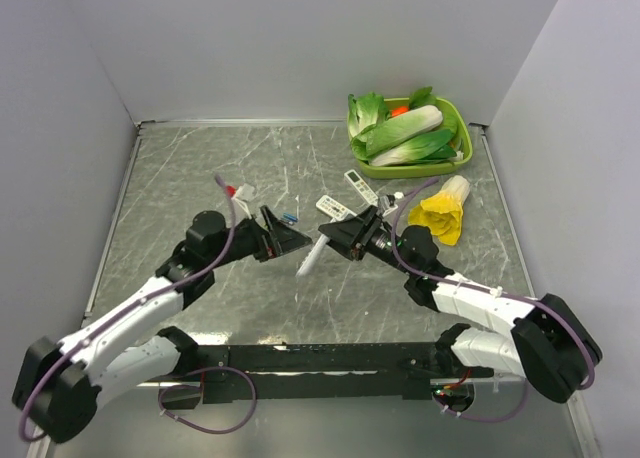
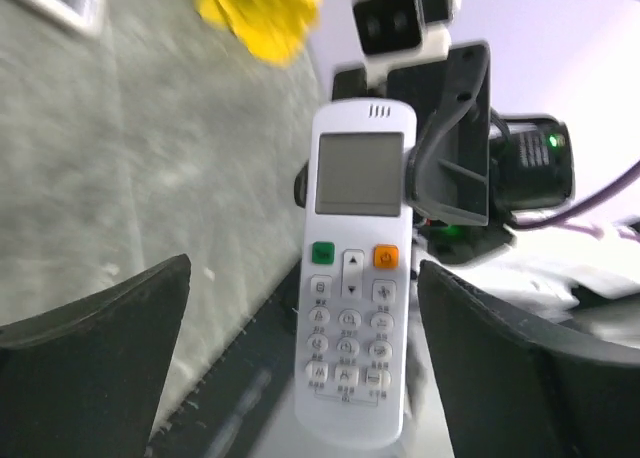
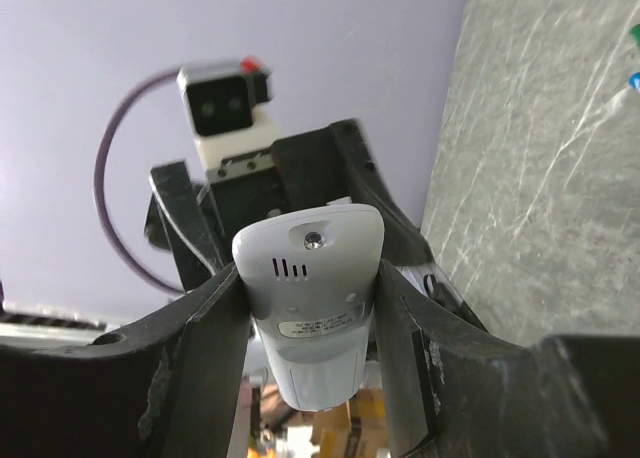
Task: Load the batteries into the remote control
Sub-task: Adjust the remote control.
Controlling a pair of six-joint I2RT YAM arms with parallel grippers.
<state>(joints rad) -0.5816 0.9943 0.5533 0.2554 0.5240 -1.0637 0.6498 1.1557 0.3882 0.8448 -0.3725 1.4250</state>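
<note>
Nothing is loaded yet, as far as I can see. The batteries show only as small blue and green specks lying on the table, and neither arm has hold of one. What is done is the lifting: the remote is up off the table, hanging in the air between the two arms.

The right gripper is clamped on its display end, one finger pressed against each long edge. The left gripper stands wide open, with a finger on either side of the button end and a clear gap on both sides, touching nothing. The batteries lie just beyond it, near but apart.

The remote's face looks toward the left wrist and its back toward the right. Whether the back has been opened I cannot tell — the lower part is hidden. By my reckoning, fetching the batteries and seating them all remain.
</note>
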